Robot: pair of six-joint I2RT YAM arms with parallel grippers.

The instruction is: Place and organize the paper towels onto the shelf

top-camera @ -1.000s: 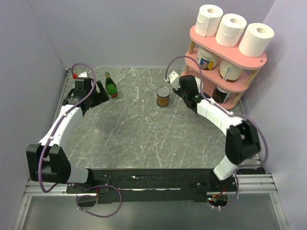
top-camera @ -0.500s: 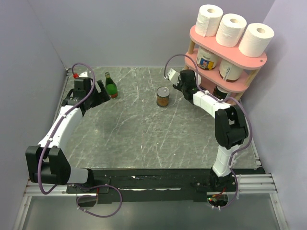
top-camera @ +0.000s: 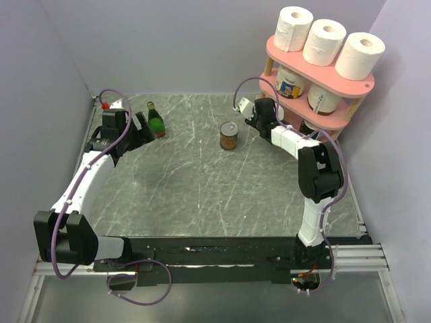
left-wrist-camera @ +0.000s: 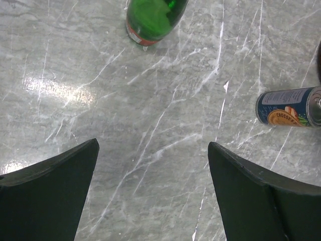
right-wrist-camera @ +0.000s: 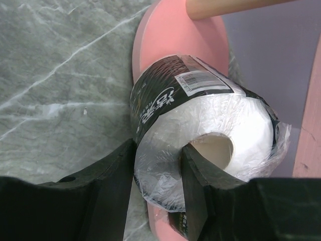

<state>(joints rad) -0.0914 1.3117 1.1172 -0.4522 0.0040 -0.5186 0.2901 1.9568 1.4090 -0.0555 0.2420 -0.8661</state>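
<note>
At the far right corner of the counter (top-camera: 188,182) stands the shelf (top-camera: 316,72). Its top board carries three paper towels (top-camera: 294,28) (top-camera: 324,42) (top-camera: 359,55), upright in a row with cores upward, each just beside its neighbour. Two labelled white packs (top-camera: 289,82) (top-camera: 322,99) occupy the middle board. At the shelf's left end the right claw (right-wrist-camera: 158,153) reaches in below the top board. There it grips the wall of a wrapped roll (right-wrist-camera: 210,110), one finger inside the core and the other against the outer film. This roll rests on a pink board, its dark label uppermost in the wrist view. The left claw (left-wrist-camera: 153,155) hangs wide open and empty above the counter at the far left, near a green bottle (top-camera: 155,120). A can (top-camera: 229,135) stands between the two arms.
</note>
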